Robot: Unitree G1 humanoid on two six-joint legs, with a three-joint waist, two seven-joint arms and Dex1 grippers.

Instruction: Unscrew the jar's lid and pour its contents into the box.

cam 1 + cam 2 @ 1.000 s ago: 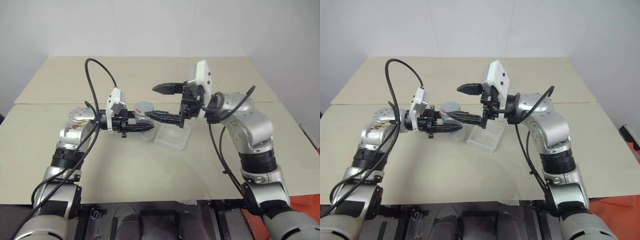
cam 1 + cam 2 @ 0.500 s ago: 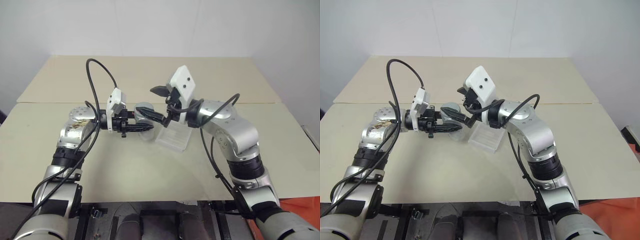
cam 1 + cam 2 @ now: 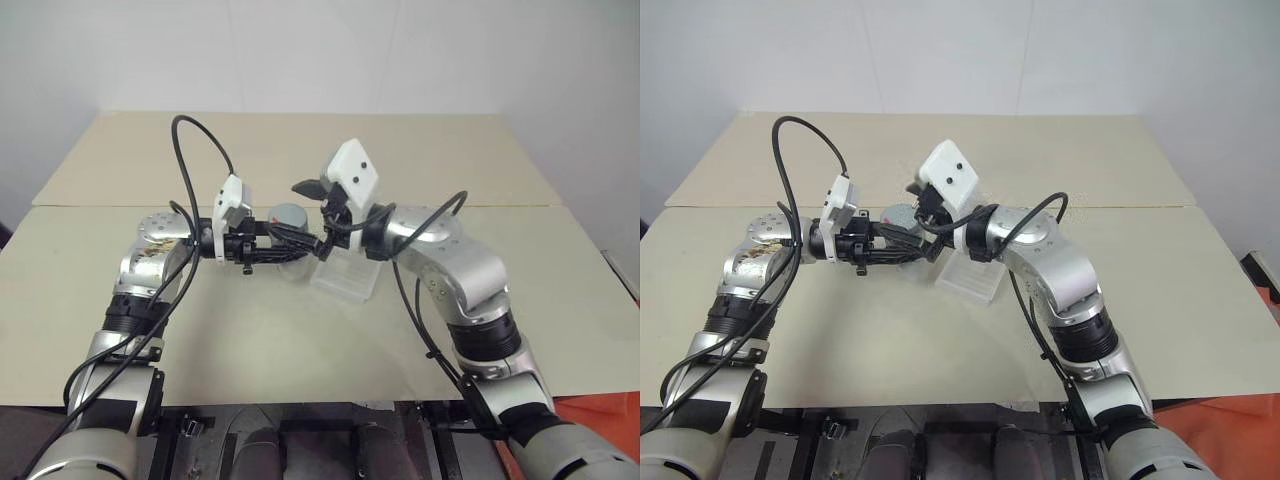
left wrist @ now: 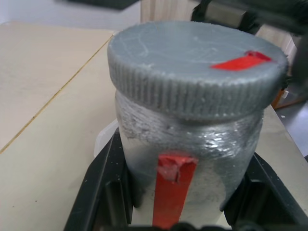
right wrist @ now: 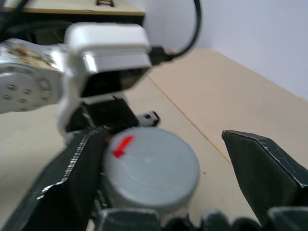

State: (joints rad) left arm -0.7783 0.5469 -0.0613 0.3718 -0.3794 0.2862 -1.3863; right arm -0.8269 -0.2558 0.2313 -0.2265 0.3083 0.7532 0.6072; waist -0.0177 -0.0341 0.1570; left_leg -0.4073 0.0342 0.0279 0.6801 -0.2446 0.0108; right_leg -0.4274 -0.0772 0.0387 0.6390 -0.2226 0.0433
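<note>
My left gripper [image 3: 288, 251] is shut on the jar [image 4: 187, 159], holding it upright a little above the table. The jar's frosted wall carries a red strip. Its grey ribbed lid [image 3: 290, 215] with a red mark sits on top, also seen as the lid [image 5: 151, 166] in the right wrist view. My right gripper [image 3: 292, 211] is open, with one finger on each side of the lid and a gap showing only on the right side. The clear box [image 3: 348, 275] lies on the table just right of the jar, under my right wrist. The contents are hidden.
Two beige table tops meet along a seam [image 3: 500, 205] that runs across behind the arms. Black cables [image 3: 190, 160] loop over both arms. An orange-red object [image 3: 600, 410] shows past the table's near right corner.
My right gripper has swung left and down and turned, and its open fingers now flank the lid. The left gripper and the jar have stayed still.
</note>
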